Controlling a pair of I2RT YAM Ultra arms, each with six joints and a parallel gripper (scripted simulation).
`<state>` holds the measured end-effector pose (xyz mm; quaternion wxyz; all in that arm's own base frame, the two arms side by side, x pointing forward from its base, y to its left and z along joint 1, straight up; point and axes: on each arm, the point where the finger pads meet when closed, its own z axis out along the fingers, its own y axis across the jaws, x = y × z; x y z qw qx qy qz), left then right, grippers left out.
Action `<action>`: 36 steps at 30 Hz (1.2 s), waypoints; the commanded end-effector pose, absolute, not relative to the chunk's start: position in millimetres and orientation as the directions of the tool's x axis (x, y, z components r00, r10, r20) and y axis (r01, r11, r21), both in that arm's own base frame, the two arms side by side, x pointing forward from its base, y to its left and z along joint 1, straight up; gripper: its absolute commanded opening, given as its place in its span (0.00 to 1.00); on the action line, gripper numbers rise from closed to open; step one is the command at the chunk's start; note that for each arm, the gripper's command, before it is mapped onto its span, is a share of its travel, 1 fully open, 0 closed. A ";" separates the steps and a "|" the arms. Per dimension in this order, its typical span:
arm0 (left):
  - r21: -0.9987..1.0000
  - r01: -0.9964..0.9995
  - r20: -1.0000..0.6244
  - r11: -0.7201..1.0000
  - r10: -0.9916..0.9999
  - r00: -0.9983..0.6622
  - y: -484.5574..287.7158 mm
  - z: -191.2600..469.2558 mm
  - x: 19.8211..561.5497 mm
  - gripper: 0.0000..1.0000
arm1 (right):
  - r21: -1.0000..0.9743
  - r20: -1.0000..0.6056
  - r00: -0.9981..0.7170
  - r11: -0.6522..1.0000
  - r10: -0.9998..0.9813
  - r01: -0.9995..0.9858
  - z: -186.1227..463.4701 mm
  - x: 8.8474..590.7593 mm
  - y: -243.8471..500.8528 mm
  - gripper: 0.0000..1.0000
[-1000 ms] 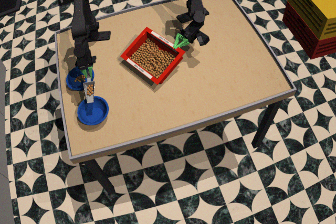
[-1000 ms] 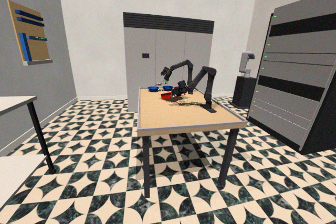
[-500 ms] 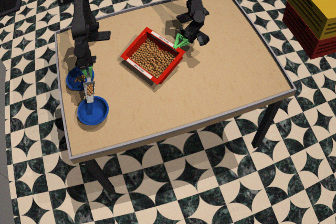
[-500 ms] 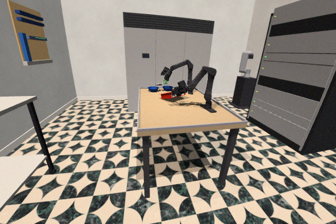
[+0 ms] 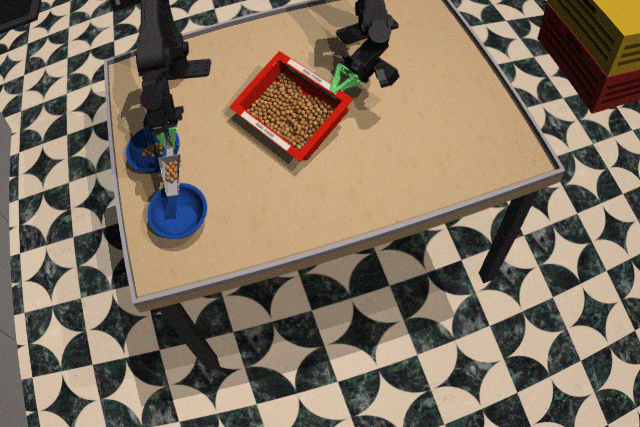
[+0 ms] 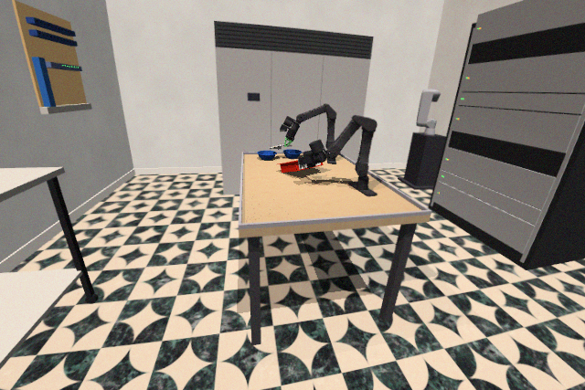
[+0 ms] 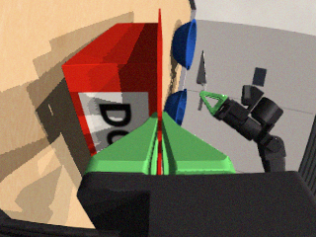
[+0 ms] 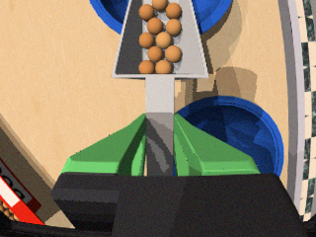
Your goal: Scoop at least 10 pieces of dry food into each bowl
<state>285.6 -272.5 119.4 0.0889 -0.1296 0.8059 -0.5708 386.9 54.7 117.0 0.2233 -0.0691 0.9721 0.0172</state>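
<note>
The right gripper (image 5: 169, 144) (image 6: 287, 142) (image 7: 200, 93) (image 8: 160, 119) was closed on the handle of the metal scoop (image 5: 171, 188) (image 6: 275, 146) (image 7: 201, 73) (image 8: 194, 56), whose loaded tray hung above the edge of one blue bowl (image 5: 178, 213) (image 6: 267, 155) (image 7: 186, 44) (image 8: 217, 14). The left gripper (image 5: 334, 89) (image 6: 301, 164) (image 7: 159, 118) pinched the wall of the tilted red dog-food box (image 5: 323, 128) (image 6: 289, 167) (image 7: 90, 75) (image 8: 31, 215), while food lay in the other bowl (image 5: 135, 154) (image 6: 292, 153) (image 7: 177, 105) (image 8: 276, 133).

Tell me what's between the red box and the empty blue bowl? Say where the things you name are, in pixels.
Just bare tabletop (image 5: 227, 174) between box (image 5: 323, 127) and bowl (image 5: 188, 223), seen from the top.

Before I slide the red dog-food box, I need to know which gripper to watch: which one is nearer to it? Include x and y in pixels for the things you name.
Left: the green-fingered left gripper (image 5: 334, 87) (image 7: 159, 118) is at its rim; the right (image 5: 169, 145) (image 8: 160, 116) is over by the bowls.
</note>
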 end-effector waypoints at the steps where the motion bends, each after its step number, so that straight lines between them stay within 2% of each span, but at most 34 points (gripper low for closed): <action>1: -0.966 0.022 -0.102 0.257 -0.302 -0.948 -278.3 161.9 297.2 0.00 | -0.008 -0.490 -0.862 0.989 -0.130 -0.145 135.4 400.4 55.0 0.00; 14: -0.966 0.022 -0.102 0.257 -0.302 -0.948 -278.3 161.9 297.2 0.00 | -0.008 -0.482 -0.866 0.990 -0.130 -0.144 133.8 398.4 54.5 0.00; 15: -0.966 0.022 -0.102 0.257 -0.302 -0.948 -278.3 161.9 297.2 0.00 | -0.008 -0.433 -0.891 0.990 -0.134 -0.144 120.2 395.5 54.1 0.00; 21: -0.966 0.022 -0.102 0.257 -0.302 -0.948 -278.3 161.9 297.2 0.00 | -0.008 -0.457 -0.879 0.989 -0.132 -0.145 143.5 393.8 54.2 0.00; 22: -0.966 0.022 -0.102 0.257 -0.302 -0.948 -278.3 161.9 297.2 0.00 | -0.008 -0.401 -0.906 0.989 -0.136 -0.145 122.5 395.3 54.5 0.00; 36: -0.966 0.022 -0.102 0.257 -0.302 -0.948 -278.3 161.9 297.2 0.00 | -0.008 -0.357 -0.923 0.989 -0.141 -0.148 141.7 399.3 56.4 0.00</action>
